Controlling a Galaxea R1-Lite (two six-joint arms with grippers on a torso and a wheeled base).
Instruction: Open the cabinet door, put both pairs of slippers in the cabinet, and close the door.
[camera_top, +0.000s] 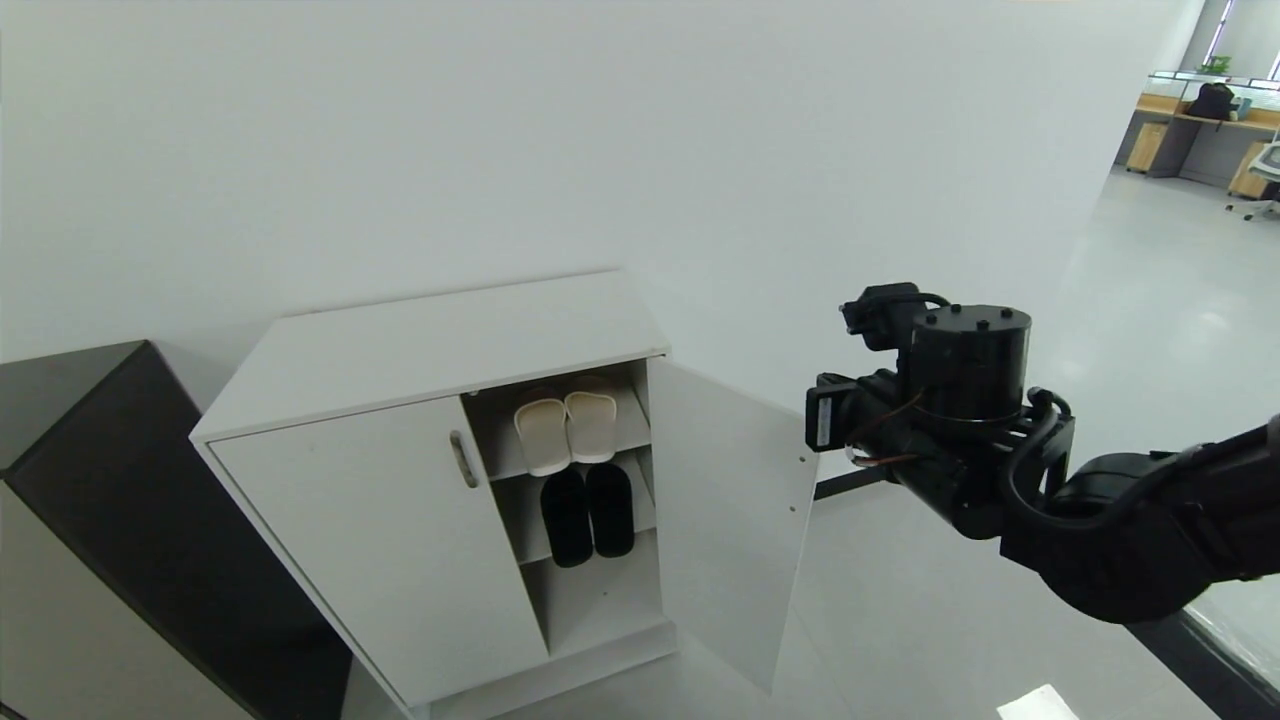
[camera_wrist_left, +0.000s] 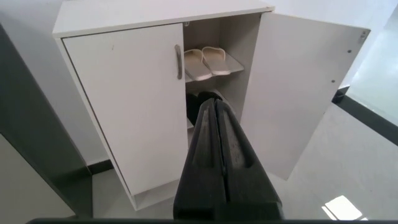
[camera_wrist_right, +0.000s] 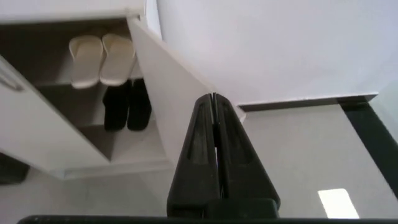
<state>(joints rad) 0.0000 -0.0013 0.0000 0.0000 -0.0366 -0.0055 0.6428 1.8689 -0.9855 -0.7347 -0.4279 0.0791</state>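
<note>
Both pairs of slippers, the white pair (camera_top: 567, 428) above the black pair (camera_top: 588, 512), sit in the cabinet (camera_top: 440, 340), and its open door (camera_top: 735, 520) stands just left of my right gripper (camera_wrist_right: 214, 99), fingers pressed together, nearer than my left gripper (camera_wrist_left: 216, 102), likewise closed — so a leftward push should shut it.

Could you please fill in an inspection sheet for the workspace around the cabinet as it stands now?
Surface: pale floor, bare near the cabinet.
Job's things: right door open, left door shut; white slippers on the upper shelf, black slippers on the shelf below.
Clutter: one pale patch on the floor; paper or light, cannot tell.
Grippers: left gripper shut, empty, facing the opening; right gripper shut, empty, near the open door's free edge.
Cables: black cable looped at the right wrist.
Surroundings: white wall, dark unit beside the cabinet, desks far off.
</note>
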